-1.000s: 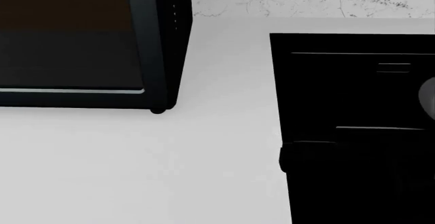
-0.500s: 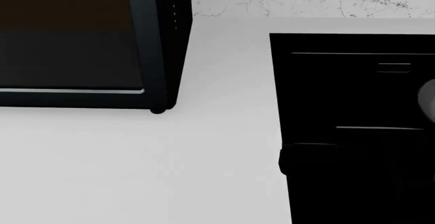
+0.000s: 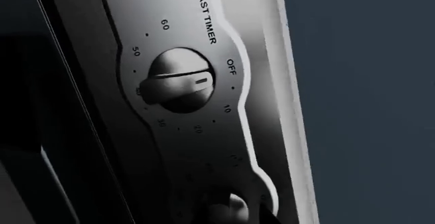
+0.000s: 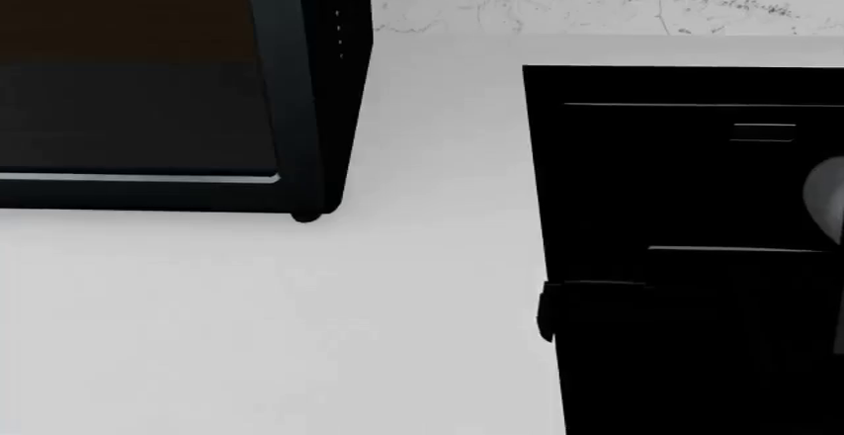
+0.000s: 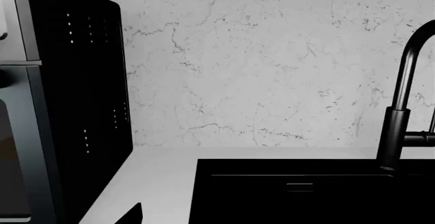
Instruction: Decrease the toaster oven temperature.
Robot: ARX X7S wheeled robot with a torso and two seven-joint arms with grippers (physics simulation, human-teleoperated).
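The toaster oven (image 4: 158, 89) stands at the back left of the white counter, dark with a tinted glass door and a silver strip along the door's bottom. The left wrist view is close against its silver control panel (image 3: 258, 107). The TOAST TIMER knob (image 3: 180, 80) has its mark turned toward OFF. A second rounded knob (image 3: 231, 208) is cut off at the frame edge and half in shadow. My left gripper's fingers do not show clearly. Of my right gripper only one dark fingertip (image 5: 134, 215) shows, over the counter beside the oven's vented side (image 5: 88, 107).
A black sink (image 4: 686, 188) fills the right of the head view, with a black faucet (image 5: 401, 107) behind it. A dark part of my right arm (image 4: 548, 311) juts over the sink's left rim. A marble wall (image 5: 272, 56) backs the counter (image 4: 264, 326).
The dark arm part at the sink's left rim has crept slightly left and down. The grey shape at the head view's right edge has shifted a little. The oven has not moved.
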